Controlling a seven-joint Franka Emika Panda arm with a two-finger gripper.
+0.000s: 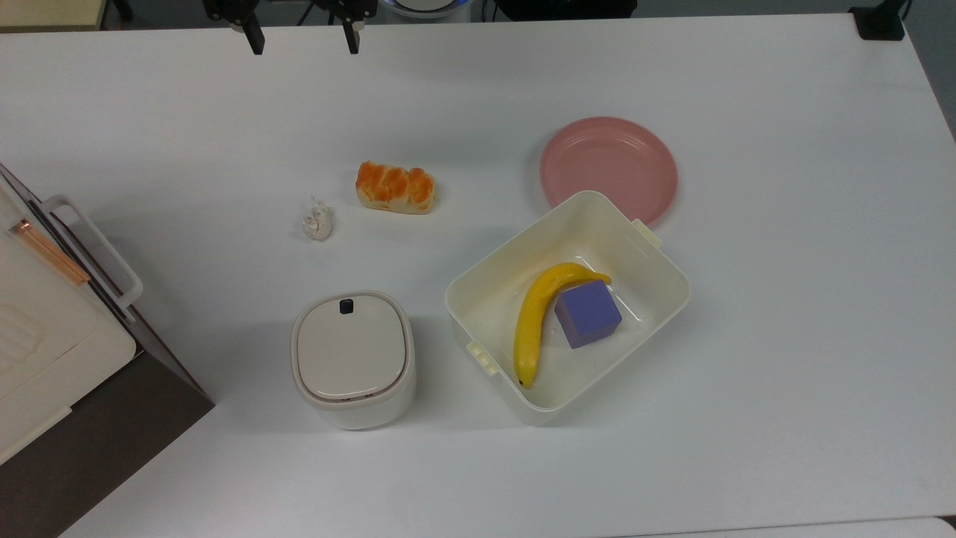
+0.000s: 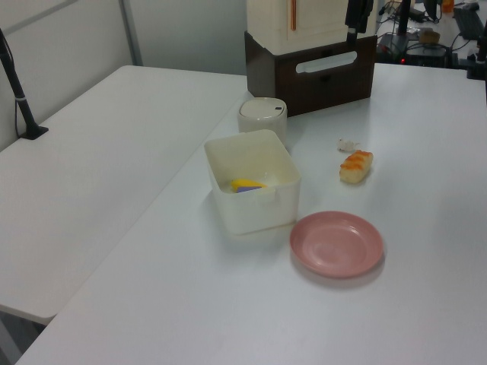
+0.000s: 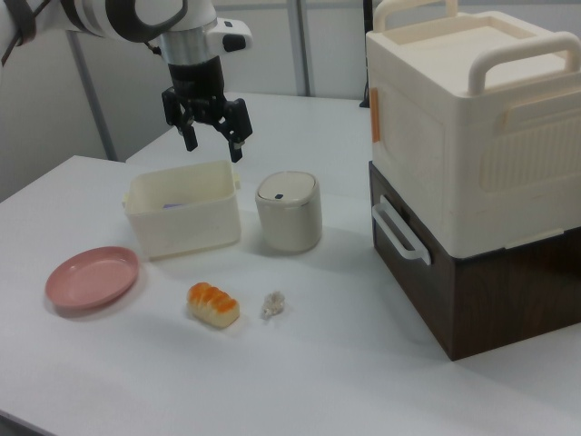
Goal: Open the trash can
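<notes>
The trash can (image 1: 352, 359) is a small cream-white rounded-square bin with its flat beige lid down and a black button (image 1: 346, 305) at the lid's edge. It stands between the big appliance and the tub, and also appears in the left view (image 2: 262, 115) and the right view (image 3: 289, 211). My gripper (image 1: 302, 43) hangs open at the top view's top edge, far from the can and holding nothing. In the right view the gripper (image 3: 213, 143) hovers well above the table with its fingers spread.
A lidless cream tub (image 1: 508, 261) holds a banana (image 1: 532, 317) and a purple cube (image 1: 588, 314). A pink plate (image 1: 609, 161), a bread roll (image 1: 395, 187) and a crumpled paper scrap (image 1: 318, 221) lie on the table. A white-and-brown appliance (image 1: 45, 329) with a handle stands at the top view's left.
</notes>
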